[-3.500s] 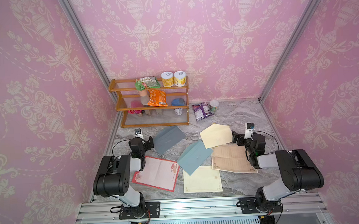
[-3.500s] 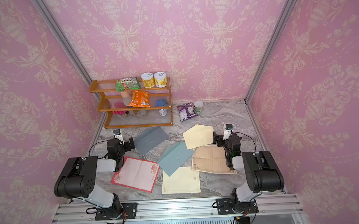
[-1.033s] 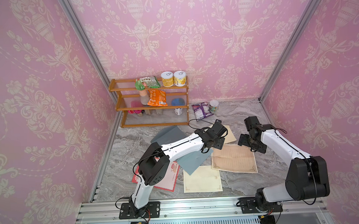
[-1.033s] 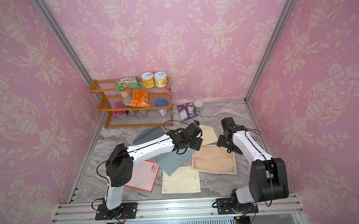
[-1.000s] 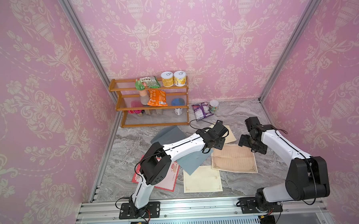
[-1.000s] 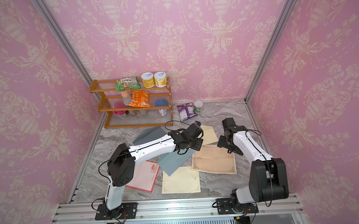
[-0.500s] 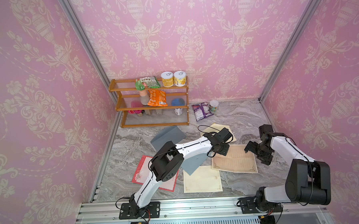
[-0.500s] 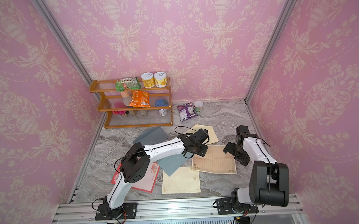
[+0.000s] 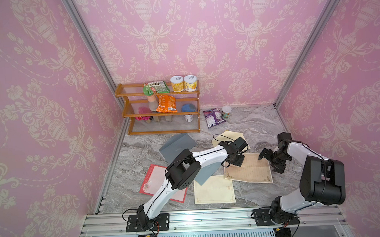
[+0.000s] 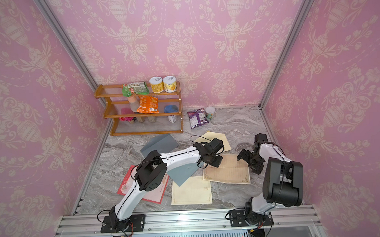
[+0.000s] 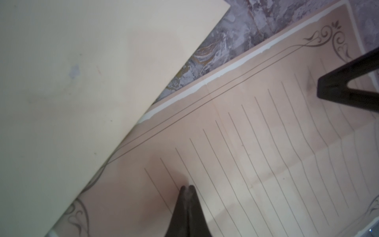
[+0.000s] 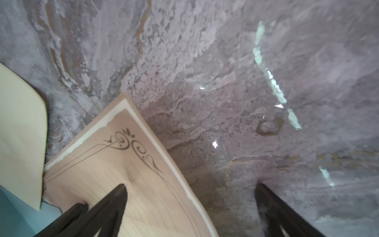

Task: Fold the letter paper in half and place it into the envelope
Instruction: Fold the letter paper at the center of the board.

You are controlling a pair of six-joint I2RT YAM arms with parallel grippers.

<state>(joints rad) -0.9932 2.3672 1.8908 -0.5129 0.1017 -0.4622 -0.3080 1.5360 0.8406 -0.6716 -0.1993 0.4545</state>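
Observation:
The letter paper (image 9: 248, 170) (image 10: 227, 169), tan with ruled lines and a scrolled border, lies flat on the marble table. My left gripper (image 9: 234, 162) (image 11: 187, 187) is shut, with its tips pressed down on the paper near its far left corner. My right gripper (image 9: 270, 164) (image 12: 190, 187) is open and straddles the paper's far right corner. One of its fingers (image 12: 114, 197) rests on the sheet, which buckles a little there. The other stands over bare marble. A cream envelope (image 9: 227, 137) (image 11: 82, 82) lies just behind the paper, partly hidden by my left wrist.
Two grey-blue envelopes (image 9: 178, 143) (image 9: 205, 173), a cream sheet (image 9: 214, 192) and a red-bordered sheet (image 9: 154, 180) lie left of and in front of the paper. At the back stand a wooden shelf (image 9: 162, 111) with cans and snack bags, a purple packet (image 9: 213, 120) and a cup (image 9: 226, 112).
My left gripper has come off the cream envelope onto the paper and gone from fully open to shut. My right gripper has swung nearer, to the paper's right corner, still open.

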